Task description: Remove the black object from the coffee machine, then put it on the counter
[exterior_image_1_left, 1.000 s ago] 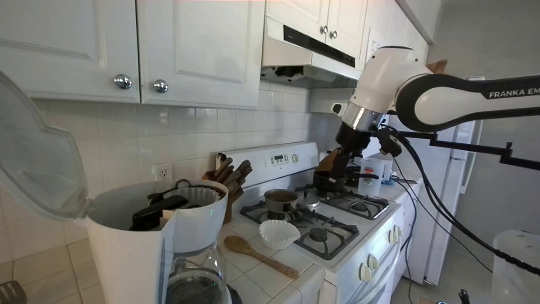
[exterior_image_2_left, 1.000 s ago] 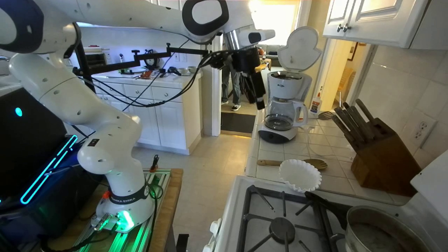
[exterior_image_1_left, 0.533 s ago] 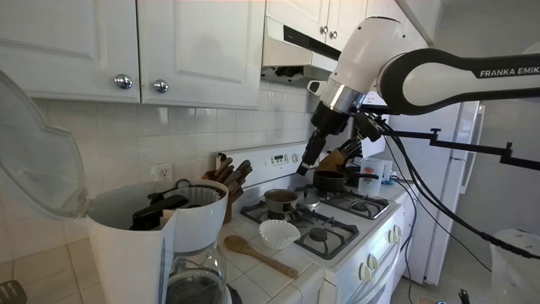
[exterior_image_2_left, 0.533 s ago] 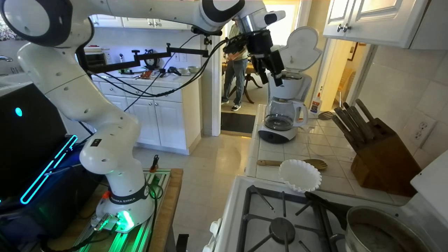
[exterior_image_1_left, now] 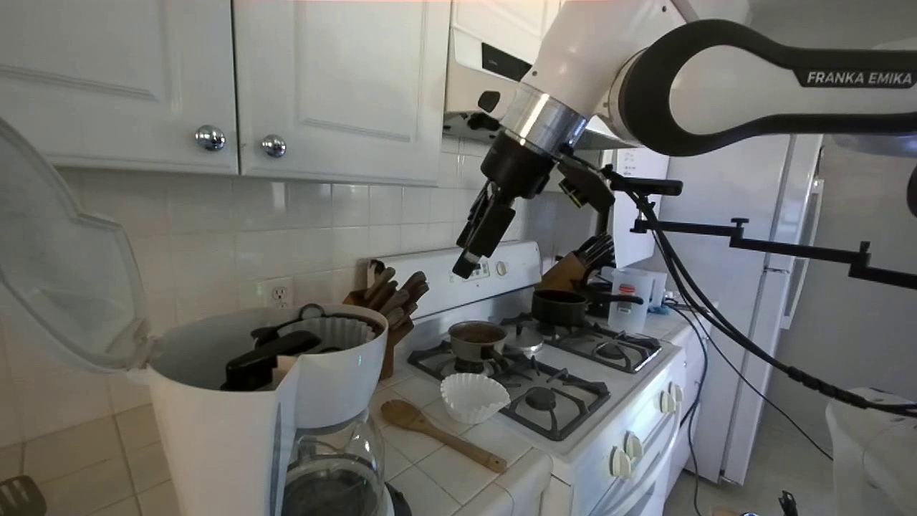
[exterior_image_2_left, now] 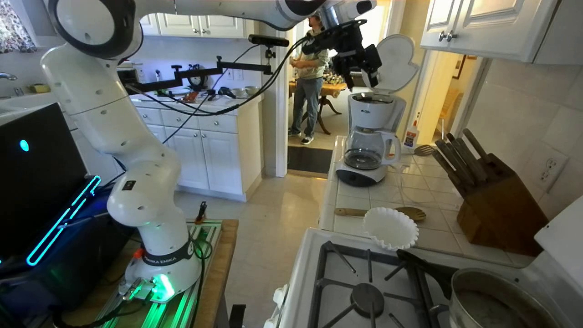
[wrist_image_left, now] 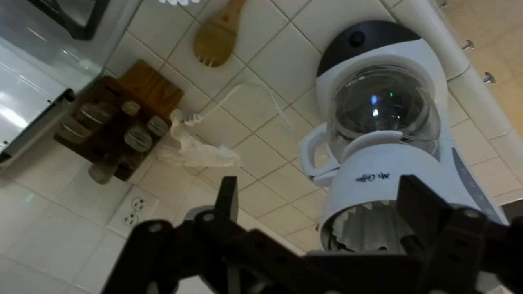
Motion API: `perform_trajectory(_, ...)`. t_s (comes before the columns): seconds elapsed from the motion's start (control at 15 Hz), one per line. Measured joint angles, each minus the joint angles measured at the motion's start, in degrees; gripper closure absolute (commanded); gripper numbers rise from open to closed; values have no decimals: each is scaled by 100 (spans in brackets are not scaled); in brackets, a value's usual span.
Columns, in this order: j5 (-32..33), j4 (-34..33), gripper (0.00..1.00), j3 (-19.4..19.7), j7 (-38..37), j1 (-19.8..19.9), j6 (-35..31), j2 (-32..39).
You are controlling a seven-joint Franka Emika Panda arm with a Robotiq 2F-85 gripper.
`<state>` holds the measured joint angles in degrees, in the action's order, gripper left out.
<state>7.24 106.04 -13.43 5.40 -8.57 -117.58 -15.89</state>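
Note:
The white coffee machine (exterior_image_1_left: 215, 437) stands on the pale tiled counter (exterior_image_2_left: 353, 200) with its lid raised. It also shows in the wrist view (wrist_image_left: 367, 179). The black filter basket (exterior_image_1_left: 263, 335) sits in its round top chamber with a white fluted paper filter (exterior_image_1_left: 329, 333) inside. Most of the basket is hidden by the filter and the chamber wall. A black arm-like part (exterior_image_1_left: 251, 367) lies beside it. My gripper (wrist_image_left: 318, 183) is open and empty, its fingers wide apart. In an exterior view it (exterior_image_1_left: 466, 261) hangs above the stove side, higher than the machine and apart from it.
The raised lid (exterior_image_1_left: 64, 265) stands up behind the chamber. A knife block (exterior_image_2_left: 501, 209), a wooden spoon (exterior_image_2_left: 410, 212) and a white paper filter (exterior_image_2_left: 391, 228) are between machine and stove (exterior_image_1_left: 573, 430). Pots (exterior_image_1_left: 476, 340) stand on the burners. Upper cabinets (exterior_image_1_left: 337, 86) hang over the counter.
My gripper has moved up and away from the far end of the stove toward the coffee machine, and the arm has risen. The machine, basket and counter items have not moved.

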Motion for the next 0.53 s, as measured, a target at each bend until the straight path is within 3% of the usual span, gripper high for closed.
perform_trajectory(0.53, -64, -756, 0, -88, 454, -405, -195, 611)
